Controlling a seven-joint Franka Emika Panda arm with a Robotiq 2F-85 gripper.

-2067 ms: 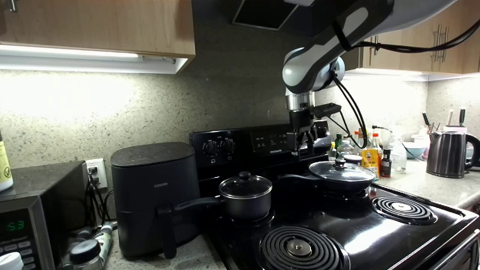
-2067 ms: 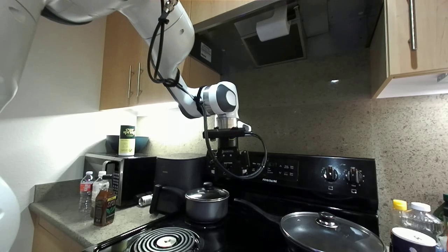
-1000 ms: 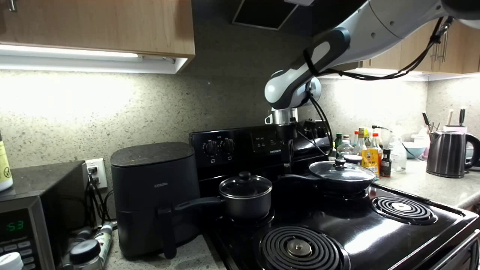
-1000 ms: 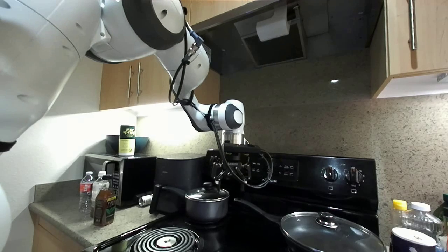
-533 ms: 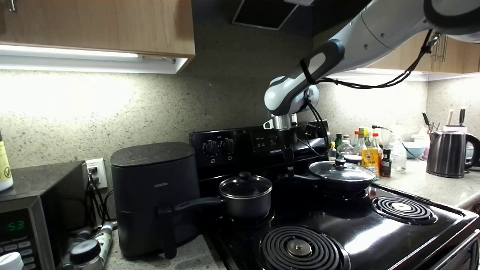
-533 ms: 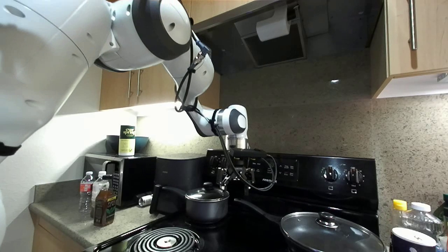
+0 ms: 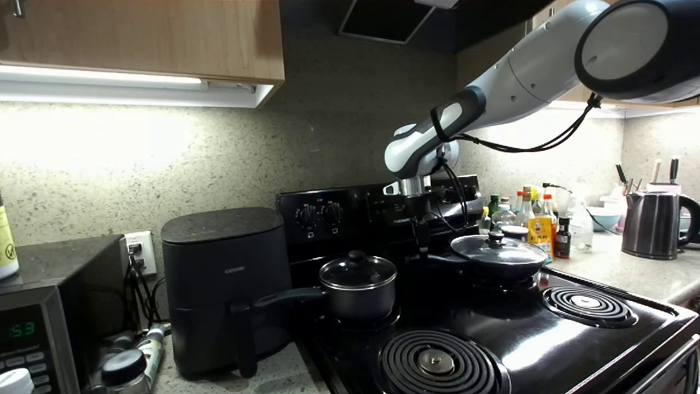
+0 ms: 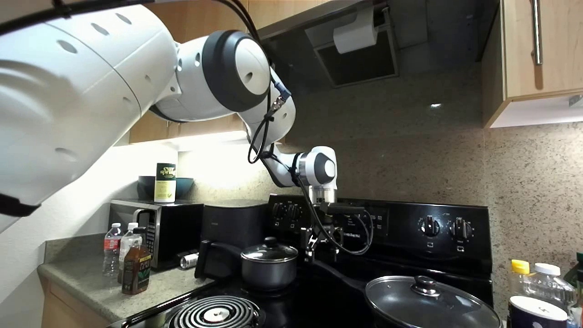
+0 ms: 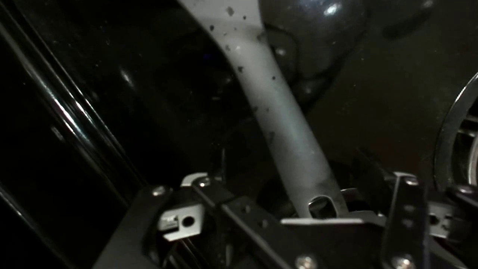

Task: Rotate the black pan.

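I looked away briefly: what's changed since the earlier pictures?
The gripper has come down to the handle of the black pan; in the wrist view, the handle lies between its open jaws. No grip or release shows. The black pan and lidded saucepan stayed put.

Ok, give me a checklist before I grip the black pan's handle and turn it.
1. End effector open: ok, jaws apart.
2. Handle lined up: ok, its end lies between the jaws in the wrist view.
3. Jaws low enough to grip: cannot tell.
4. Lid on the black pan: ok.
5. Small pot clear of the end effector: ok, a gap shows in both exterior views.
6. Bottles out of the pan's turning path: cannot tell.
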